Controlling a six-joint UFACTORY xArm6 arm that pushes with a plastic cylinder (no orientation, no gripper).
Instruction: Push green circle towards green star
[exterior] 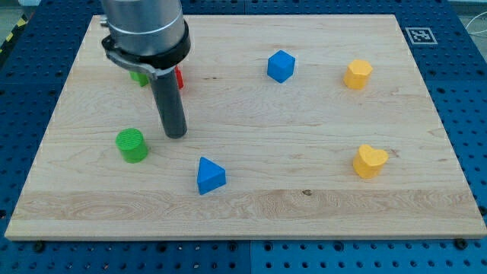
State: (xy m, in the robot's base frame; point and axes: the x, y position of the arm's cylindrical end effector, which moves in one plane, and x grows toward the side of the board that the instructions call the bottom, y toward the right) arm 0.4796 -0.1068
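Note:
The green circle [132, 144] is a short green cylinder at the view's left, on the wooden board [304, 205]. My tip [176, 135] rests on the board just to the right of the green circle, a small gap apart. A green block [138, 77], probably the green star, shows only as a sliver behind the arm's body at the view's upper left; its shape is hidden. A red block [179, 78] peeks out beside it, mostly hidden by the rod.
A blue triangle [210, 176] lies below and right of my tip. A blue cube-like block [280, 66] sits at top centre. A yellow block [358, 74] is at upper right and a yellow heart [370, 161] at lower right.

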